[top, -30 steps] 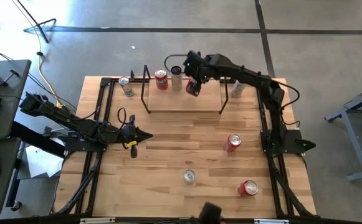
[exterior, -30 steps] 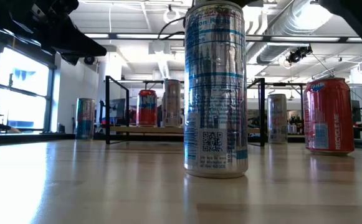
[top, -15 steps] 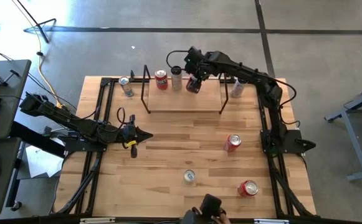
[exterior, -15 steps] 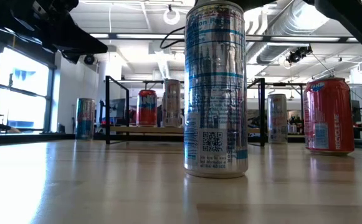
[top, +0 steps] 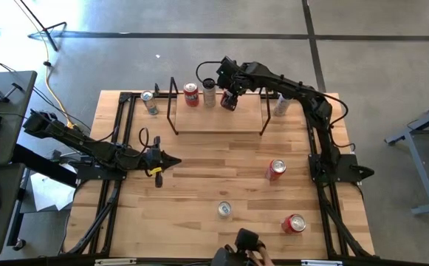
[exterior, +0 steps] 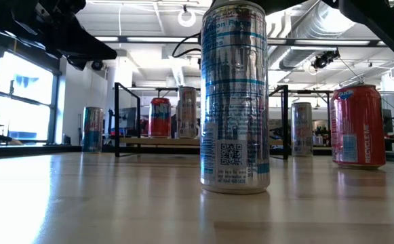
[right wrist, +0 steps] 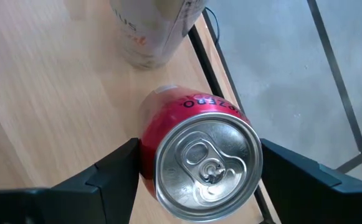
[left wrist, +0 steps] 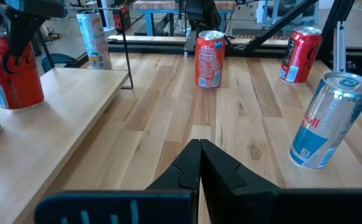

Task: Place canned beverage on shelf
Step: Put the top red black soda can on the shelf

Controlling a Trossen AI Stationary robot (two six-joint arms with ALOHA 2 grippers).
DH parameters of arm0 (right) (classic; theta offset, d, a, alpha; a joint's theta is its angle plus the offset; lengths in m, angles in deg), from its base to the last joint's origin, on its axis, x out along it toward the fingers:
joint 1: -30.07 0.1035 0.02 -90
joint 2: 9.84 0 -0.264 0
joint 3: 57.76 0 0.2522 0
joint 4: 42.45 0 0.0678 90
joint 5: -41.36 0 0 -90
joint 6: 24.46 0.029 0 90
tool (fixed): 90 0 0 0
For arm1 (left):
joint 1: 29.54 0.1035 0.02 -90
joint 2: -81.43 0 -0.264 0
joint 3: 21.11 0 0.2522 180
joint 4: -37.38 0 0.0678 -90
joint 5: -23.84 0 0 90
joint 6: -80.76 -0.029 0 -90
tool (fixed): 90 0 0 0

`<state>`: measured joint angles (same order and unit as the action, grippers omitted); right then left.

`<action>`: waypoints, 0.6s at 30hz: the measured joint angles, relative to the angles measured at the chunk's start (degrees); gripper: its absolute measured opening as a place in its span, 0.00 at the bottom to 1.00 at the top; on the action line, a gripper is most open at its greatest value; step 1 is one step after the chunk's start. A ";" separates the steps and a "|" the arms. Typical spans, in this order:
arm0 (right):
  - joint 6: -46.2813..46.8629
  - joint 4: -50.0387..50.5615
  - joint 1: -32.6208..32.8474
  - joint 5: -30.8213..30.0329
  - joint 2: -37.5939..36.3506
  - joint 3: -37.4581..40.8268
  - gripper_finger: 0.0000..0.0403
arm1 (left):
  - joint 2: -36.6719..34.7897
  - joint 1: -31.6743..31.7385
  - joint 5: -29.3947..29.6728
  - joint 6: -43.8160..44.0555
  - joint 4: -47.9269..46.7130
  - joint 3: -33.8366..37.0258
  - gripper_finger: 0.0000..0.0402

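The shelf (top: 218, 122), a light-wood board with a black wire frame at each end, stands at the table's far middle. On it stand a red can (top: 191, 94) and a pale can (top: 210, 92). My right gripper (top: 230, 93) is above the board beside the pale can, shut on another red can (right wrist: 199, 165); this can also shows in the left wrist view (left wrist: 6, 71). My left gripper (top: 162, 161) is shut and empty, well above the table's left half. In the low view the near can hides the held can. My right gripper pinches the red can between its two fingers (right wrist: 115, 171), which press on opposite sides of the can's wall near its top rim (right wrist: 146, 146). The fingers come from above, pointing down. The can is upright over the shelf board's far part; whether its base rests there I cannot tell.
A silver-blue can (top: 224, 210) stands near the table's front middle. Two red cans (top: 276, 169) (top: 294, 223) stand on the right half. One can (top: 149, 102) stands off the shelf's left end and another (top: 281, 104) off its right end. A person's hand (top: 247, 251) shows at the near edge.
My right gripper has carried the red can a little toward the table's far edge over the shelf board, keeping it upright beside the pale can. A person's hand has come into view at the near edge.
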<state>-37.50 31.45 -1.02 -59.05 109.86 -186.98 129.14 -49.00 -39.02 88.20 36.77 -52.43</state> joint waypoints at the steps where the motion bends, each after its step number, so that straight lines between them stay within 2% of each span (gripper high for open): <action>1: -0.11 -0.16 0.00 -0.02 0.00 0.00 0.70 | 0.12 -0.01 0.00 -0.01 0.10 0.00 0.00; 10: -0.08 -1.40 0.00 -0.04 0.07 0.00 0.79 | 1.62 -0.02 0.00 0.09 0.52 0.00 0.00; 18: -0.23 -2.15 0.00 -0.02 -0.07 0.00 0.80 | 2.27 -0.02 0.00 0.44 1.42 0.00 0.00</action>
<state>-37.72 29.30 -1.02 -59.08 109.79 -186.98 131.41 -49.02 -39.02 88.64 38.19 -52.43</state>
